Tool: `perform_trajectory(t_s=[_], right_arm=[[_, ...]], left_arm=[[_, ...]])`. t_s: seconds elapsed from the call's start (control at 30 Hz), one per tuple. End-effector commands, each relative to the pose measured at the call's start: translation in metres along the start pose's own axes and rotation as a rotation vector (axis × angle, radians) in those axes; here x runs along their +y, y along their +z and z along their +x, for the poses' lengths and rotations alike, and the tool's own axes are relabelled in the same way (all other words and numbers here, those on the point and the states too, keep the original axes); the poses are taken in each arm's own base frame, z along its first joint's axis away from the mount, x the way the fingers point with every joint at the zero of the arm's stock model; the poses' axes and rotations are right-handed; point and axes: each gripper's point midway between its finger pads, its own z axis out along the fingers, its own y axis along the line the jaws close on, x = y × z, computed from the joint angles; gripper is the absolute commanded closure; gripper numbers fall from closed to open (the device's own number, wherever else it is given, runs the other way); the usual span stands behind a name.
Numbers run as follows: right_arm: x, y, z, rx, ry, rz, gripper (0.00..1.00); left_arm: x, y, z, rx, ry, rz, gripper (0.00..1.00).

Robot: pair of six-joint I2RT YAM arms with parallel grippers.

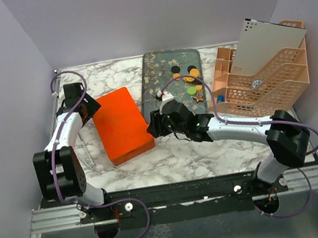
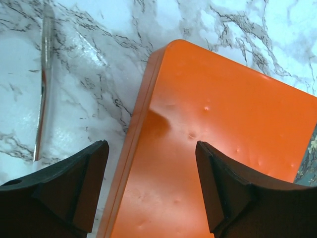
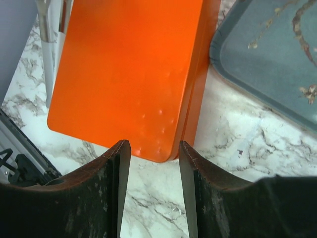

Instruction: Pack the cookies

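Several cookies [image 1: 193, 73], small orange and black discs with a green one [image 1: 191, 90] and a brown star [image 1: 199, 97], lie on the right half of a dark floral tray [image 1: 158, 71]. A shut orange box [image 1: 121, 124] lies left of the tray. My left gripper [image 1: 88, 105] hovers open over the box's far left edge [image 2: 218, 124], with nothing between the fingers [image 2: 89, 173]. My right gripper [image 1: 151, 126] stands open just off the box's near right corner [image 3: 133, 69], holding nothing. In the right wrist view the tray's edge [image 3: 267, 54] shows at upper right.
A peach mesh desk organizer [image 1: 261, 83] with a grey sheet [image 1: 270, 39] leaning in it stands at the back right, close to the tray. Purple walls enclose the marble table [image 1: 177, 158] on three sides. A metal strip [image 2: 45, 74] runs along the table's left edge.
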Motion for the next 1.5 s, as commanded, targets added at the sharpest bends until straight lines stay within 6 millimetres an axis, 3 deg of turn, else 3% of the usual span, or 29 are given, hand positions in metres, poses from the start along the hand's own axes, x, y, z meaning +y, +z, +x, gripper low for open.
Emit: perform_trajectory(t_s=[0.0,0.13,0.27,0.53,0.87,1.03,1.17,1.23,1.33,1.47], right_arm=[[-0.002,0.01,-0.014,-0.036,-0.04,0.038,0.49],[-0.004,0.014,-0.009,-0.022,-0.04,0.044,0.49],[-0.007,0.018,0.003,0.013,-0.03,0.05,0.5],[-0.013,0.022,0.027,0.092,-0.007,0.061,0.53],[-0.027,0.016,0.069,0.22,0.03,0.08,0.63],[-0.03,0.013,0.084,0.26,0.047,0.072,0.72],[-0.035,0.011,0.089,0.266,0.051,0.091,0.78],[-0.033,0.006,0.083,0.23,0.057,0.072,0.78],[-0.02,0.003,0.056,0.144,0.035,0.022,0.77],[-0.007,0.0,0.031,0.1,-0.019,-0.005,0.72]], left_arm=[[-0.011,0.007,0.003,0.038,0.014,0.044,0.26],[-0.001,0.012,0.029,0.105,0.002,0.033,0.39],[0.01,0.012,0.049,0.149,0.005,0.021,0.45],[0.036,0.008,0.084,0.205,0.018,-0.02,0.52],[0.047,-0.008,0.109,0.231,0.038,-0.01,0.55],[0.04,-0.017,0.1,0.198,0.031,0.027,0.52],[0.029,-0.028,0.072,0.11,0.033,0.055,0.37],[0.022,-0.033,0.051,0.05,0.038,0.06,0.26],[0.005,-0.034,0.016,-0.03,0.072,0.08,0.13],[-0.028,-0.029,-0.029,-0.096,0.162,0.129,0.07]])
